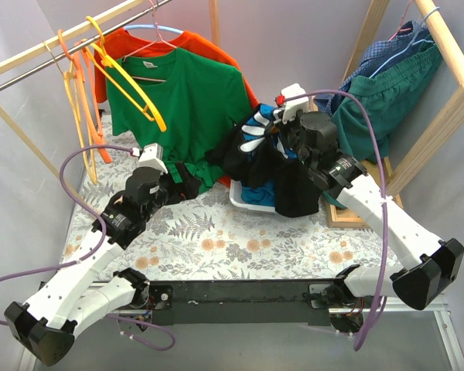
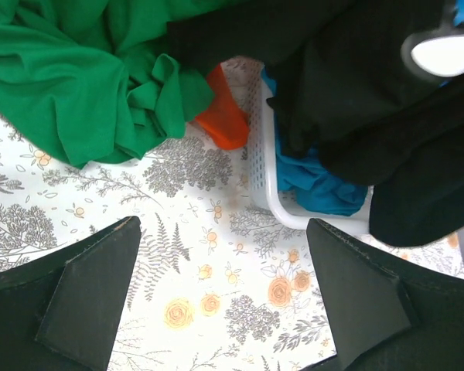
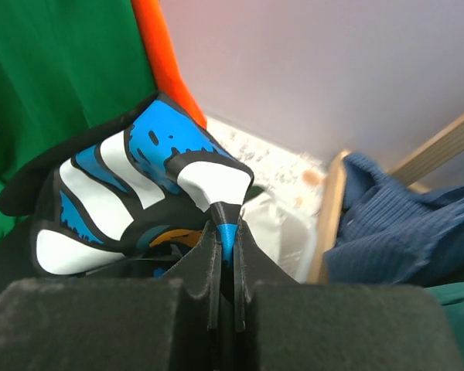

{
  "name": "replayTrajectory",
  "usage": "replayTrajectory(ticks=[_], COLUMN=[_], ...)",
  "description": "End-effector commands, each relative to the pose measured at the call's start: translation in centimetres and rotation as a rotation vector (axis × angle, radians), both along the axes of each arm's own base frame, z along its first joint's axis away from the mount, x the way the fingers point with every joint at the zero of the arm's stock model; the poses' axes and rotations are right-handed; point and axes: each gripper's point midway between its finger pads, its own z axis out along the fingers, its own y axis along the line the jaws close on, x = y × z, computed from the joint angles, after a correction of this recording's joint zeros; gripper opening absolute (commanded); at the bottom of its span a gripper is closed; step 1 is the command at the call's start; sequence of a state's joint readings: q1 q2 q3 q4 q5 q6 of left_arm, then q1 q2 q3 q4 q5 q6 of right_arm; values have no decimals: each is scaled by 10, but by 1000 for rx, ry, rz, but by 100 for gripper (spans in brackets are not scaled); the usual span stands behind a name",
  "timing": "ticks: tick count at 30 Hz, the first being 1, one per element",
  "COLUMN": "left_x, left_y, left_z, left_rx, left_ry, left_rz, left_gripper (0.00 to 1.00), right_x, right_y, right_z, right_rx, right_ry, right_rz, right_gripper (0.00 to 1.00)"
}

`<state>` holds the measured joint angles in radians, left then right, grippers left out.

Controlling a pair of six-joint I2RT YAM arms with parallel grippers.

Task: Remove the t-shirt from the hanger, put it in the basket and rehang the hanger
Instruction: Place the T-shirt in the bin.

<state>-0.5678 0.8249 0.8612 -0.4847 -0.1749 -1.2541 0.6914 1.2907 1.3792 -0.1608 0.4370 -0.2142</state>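
A green t-shirt (image 1: 182,100) hangs on a pink hanger (image 1: 151,48) from the rail, with an orange t-shirt (image 1: 213,48) behind it. My right gripper (image 1: 269,133) is shut on a fold of a black t-shirt with a blue and white print (image 3: 124,201) and holds it above a white basket (image 1: 238,202); the shirt drapes down (image 1: 294,189). The pinched fold shows between the jaws in the right wrist view (image 3: 226,232). My left gripper (image 1: 187,179) is open and empty well above the floral tablecloth (image 2: 220,294), near the green shirt's hem (image 2: 77,85) and the basket rim (image 2: 264,174).
Empty yellow (image 1: 131,77) and orange hangers (image 1: 81,100) hang at the left of the rail. A wooden rack (image 1: 448,46) at the right carries teal (image 1: 387,93) and blue garments (image 3: 402,224). Blue cloth lies in the basket (image 2: 317,185).
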Motion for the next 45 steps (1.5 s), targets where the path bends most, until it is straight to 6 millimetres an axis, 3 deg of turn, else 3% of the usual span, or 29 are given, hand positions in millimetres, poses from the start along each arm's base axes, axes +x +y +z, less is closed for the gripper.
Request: replayTrajectory(ticks=[1, 6, 10, 16, 20, 21, 23, 24, 25, 27, 28, 31, 35, 39, 45], left_x=[8, 11, 14, 17, 15, 14, 12, 12, 11, 10, 10, 11, 11, 9, 7], left_y=[-5, -15, -16, -14, -14, -13, -12, -11, -12, -11, -11, -12, -16, -16, -15], left_z=[6, 12, 18, 16, 13, 12, 11, 12, 12, 13, 12, 12, 8, 7, 6], left_rx=[-18, -21, 3, 12, 12, 12, 8, 6, 5, 1, 1, 6, 10, 2, -10], left_ry=[-2, 3, -12, -15, -13, -12, -14, -19, -19, -27, -27, -30, -21, -22, -19], left_rz=[11, -5, -11, 3, 2, 1, 4, 3, 2, 0, 0, -6, -27, -24, -19], left_gripper=[89, 88, 89, 89, 89, 89, 89, 89, 89, 89, 89, 89, 89, 89, 89], right_x=[-2, 2, 2, 2, -4, -3, -4, 0, -7, -1, -6, -11, -18, -29, -48], right_y=[7, 12, 26, 49, 55, 56, 40, 37, 25, -2, -16, -62, -109, -134, -164], right_z=[35, 65, 107, 129, 127, 113, 106, 68, 68, 33, 3, -38, -61, -66, -57], right_rx=[241, 300, 350, 383, 412, 403, 441, 420, 431, 420, 412, 413, 413, 416, 438], right_ry=[-132, -185, -250, -287, -284, -261, -251, -190, -206, -169, -128, -91, -79, -105, -192], right_rz=[112, 162, 238, 350, 402, 396, 327, 292, 265, 148, 102, -12, -119, -190, -289], right_gripper=[1, 1, 1, 1, 1, 1, 1, 1, 1, 1, 1, 1, 1, 1, 1])
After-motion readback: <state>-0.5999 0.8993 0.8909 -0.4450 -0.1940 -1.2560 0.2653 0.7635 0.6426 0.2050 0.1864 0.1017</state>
